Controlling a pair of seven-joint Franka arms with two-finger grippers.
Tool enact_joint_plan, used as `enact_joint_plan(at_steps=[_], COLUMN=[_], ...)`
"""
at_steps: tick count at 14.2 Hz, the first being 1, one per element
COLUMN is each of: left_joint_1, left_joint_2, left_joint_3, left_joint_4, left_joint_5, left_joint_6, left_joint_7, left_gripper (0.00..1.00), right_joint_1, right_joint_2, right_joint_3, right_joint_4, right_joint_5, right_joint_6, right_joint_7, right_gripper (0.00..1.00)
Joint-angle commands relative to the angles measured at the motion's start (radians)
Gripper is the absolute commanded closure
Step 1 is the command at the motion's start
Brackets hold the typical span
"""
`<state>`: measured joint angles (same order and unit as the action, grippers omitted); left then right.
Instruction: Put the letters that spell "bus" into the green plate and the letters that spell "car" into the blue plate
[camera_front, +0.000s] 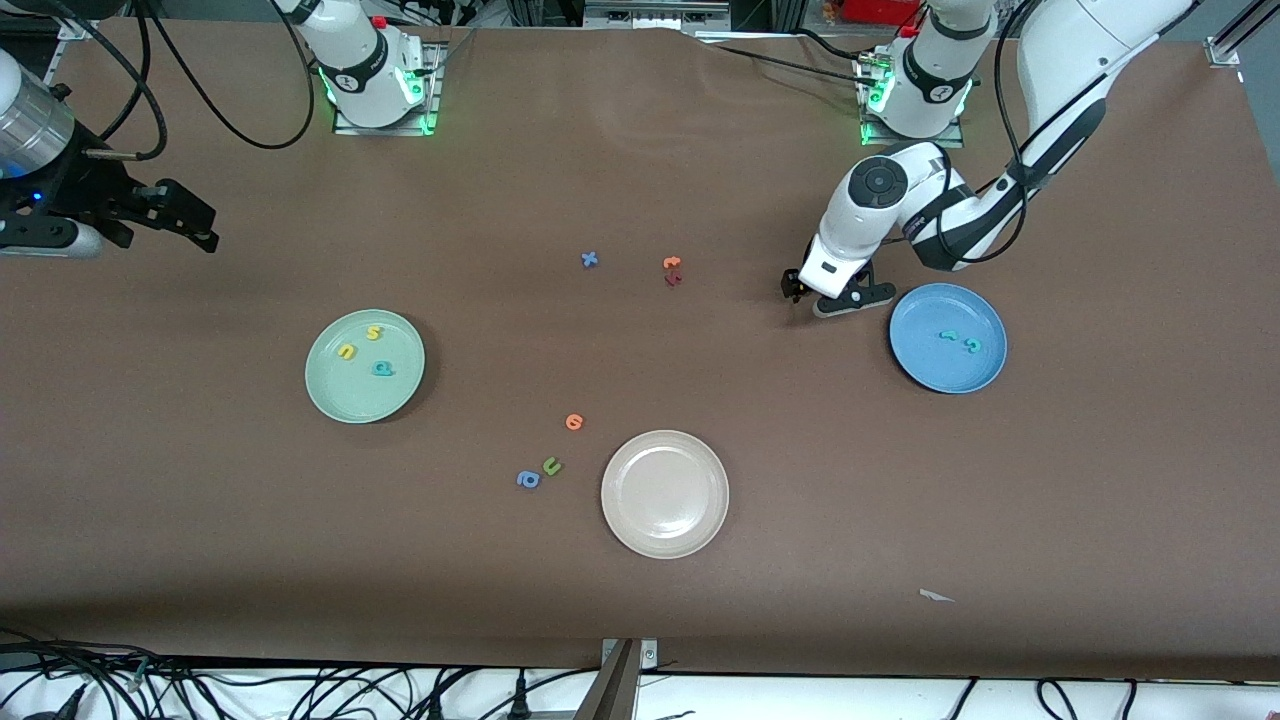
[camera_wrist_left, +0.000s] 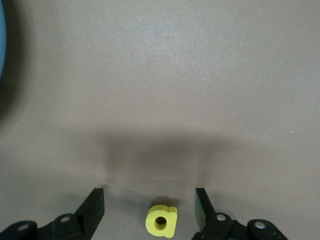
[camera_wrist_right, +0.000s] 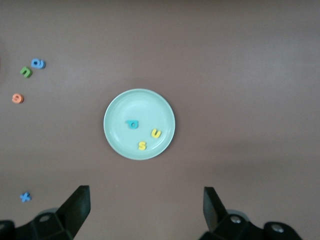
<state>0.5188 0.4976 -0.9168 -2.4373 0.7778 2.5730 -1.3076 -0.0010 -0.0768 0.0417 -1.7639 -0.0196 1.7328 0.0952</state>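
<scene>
Brown surface (camera_front: 640, 620) under everything, all placed here against the blue plate (camera_front: 985, 372).

Blue plate toward the left arm's end, carrying only two teal letters (camera_front: 959, 340); third letter for "car" not yet in. Green plate (camera_front: 330, 395) well apart from the blue plate, toward the right arm's end, already holding the teal b (camera_front: 382, 368), yellow u (camera_front: 347, 351) and yellow s (camera_front: 374, 333). Cream-white plate (camera_front: 700, 530) nearer the front camera than the blue plate, bare.

Left hand (camera_front: 838, 297) low, just beside the blue plate's rim on the side toward the middle of the surface; fingers (camera_wrist_left: 95, 207) apart, straddling the yellow blocky letter (camera_wrist_left: 162, 220) without touching it. Right hand (camera_wrist_right: 145, 205) waiting high over the right arm's end, fingers spread wide, nothing between them.

Risks from here:
- Letter tiny and off centre between the fingers, closer to one pad: likely to be shoved sideways or tipped rather than pinched on closing.
- Soft foam: could squeeze out or sit skewed in the grip, then drop short of the blue plate during the short carry.
- Hand height above the surface hard to judge from the wrist view; possibly too high, closing on air.
- Rim close by: low sideways travel could knock the blue plate and disturb the two teal letters.
- Orange, red, blue and green distractor letters (camera_front: 672, 270) well apart from the blue plate; little chance of confusion.
</scene>
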Motion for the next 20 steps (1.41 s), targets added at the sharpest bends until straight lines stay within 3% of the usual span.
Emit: enact_joint_plan(at_steps=[1, 9, 16, 20], left_joint_1=[-0.028, -0.028, -0.025, -0.028], left_joint_2=[0.012, 0.031, 0.039, 0.041], left_joint_3=[-0.002, -0.001, -0.002, -0.001], left_joint_4=[0.011, 0.007, 0.0, 0.001], left_joint_5=[0.029, 0.029, 0.029, 0.029], left_joint_6=[-0.002, -0.008, -0.011, -0.011], left_joint_7=[-0.055, -0.061, -0.082, -0.088], left_gripper=[0.2, 0.41, 0.44, 0.66], right_joint_1=[0.053, -0.039, -0.036, -0.036], right_joint_2=[0.05, 0.063, 0.075, 0.078], right_joint_3=[-0.043, 0.027, 0.026, 0.026], right_joint_4=[0.066, 0.086, 0.086, 0.087], right_joint_5=[-0.01, 0.003, 0.003, 0.0], right_joint_6=[-0.033, -0.072, -0.067, -0.042], right_joint_7=[-0.005, -0.002, 0.009, 0.008], right_gripper=[0.0, 0.0, 0.0, 0.0])
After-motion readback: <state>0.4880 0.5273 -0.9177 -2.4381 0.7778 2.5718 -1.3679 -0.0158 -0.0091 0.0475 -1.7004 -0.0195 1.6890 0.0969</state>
